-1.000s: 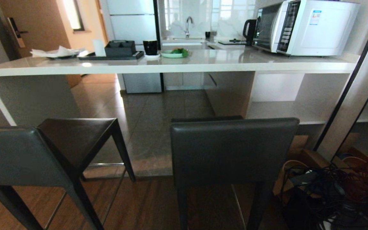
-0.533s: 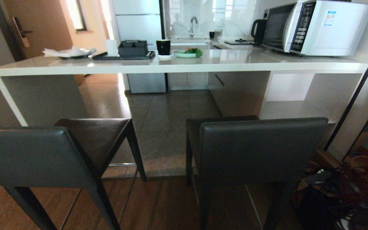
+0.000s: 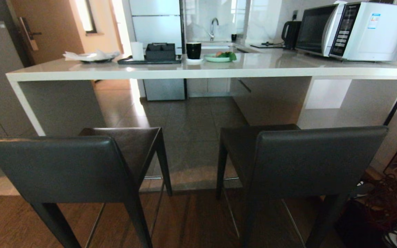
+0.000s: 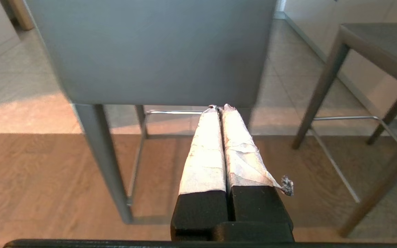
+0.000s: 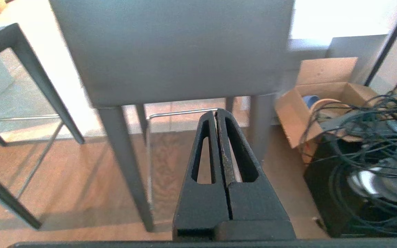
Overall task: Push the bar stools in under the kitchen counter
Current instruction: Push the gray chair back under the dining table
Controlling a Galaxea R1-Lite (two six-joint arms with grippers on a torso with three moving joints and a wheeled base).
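Observation:
Two dark grey bar stools stand side by side, pulled out from the kitchen counter [image 3: 198,73], their backrests towards me: the left stool [image 3: 64,168] and the right stool [image 3: 319,160]. Neither arm shows in the head view. My left gripper [image 4: 219,107], its fingers wrapped in pale tape, is shut and empty, held low behind the left stool's backrest [image 4: 150,51], below its lower edge. My right gripper [image 5: 216,111], black, is shut and empty, behind the right stool's backrest [image 5: 174,48]. Chrome footrest bars [image 4: 174,112] run between the legs.
On the counter stand a microwave [image 3: 357,31], a kettle [image 3: 289,32], a black mug [image 3: 193,50], a green plate [image 3: 217,58] and a black tray [image 3: 150,60]. A cardboard box [image 5: 319,93] and tangled cables [image 5: 370,144] lie on the floor right of the right stool.
The whole head view has shifted: counter and stools slid to the right in the picture, so the camera moved. The stools keep their places relative to the counter.

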